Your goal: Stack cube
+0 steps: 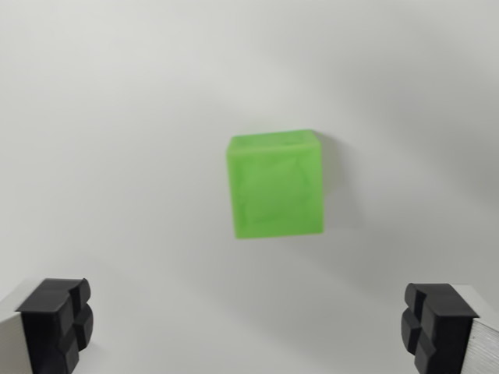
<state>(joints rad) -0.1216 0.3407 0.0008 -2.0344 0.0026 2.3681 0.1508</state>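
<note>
In the wrist view, a green cube (275, 184) sits alone on a plain white surface (109, 117), a little above the middle of the picture and slightly toward the wrist view's right. It looks soft at the edges, so fine detail on its faces cannot be made out. The gripper (249, 331) hangs above it with its jaws wide apart: one black pad (56, 323) shows in the lower corner on the wrist view's left, the other in the lower corner on the wrist view's right, and nothing lies between them. The cube is well apart from both pads, untouched and resting flat. The wide spread suits an approach from above, leaving room for the cube to pass between the pads once the arm comes over it. The cube lies ahead of the jaw line rather than between the pads, so the arm probably needs to shift forward before descending. No second cube appears here, so where the stack will stand cannot be told.
</note>
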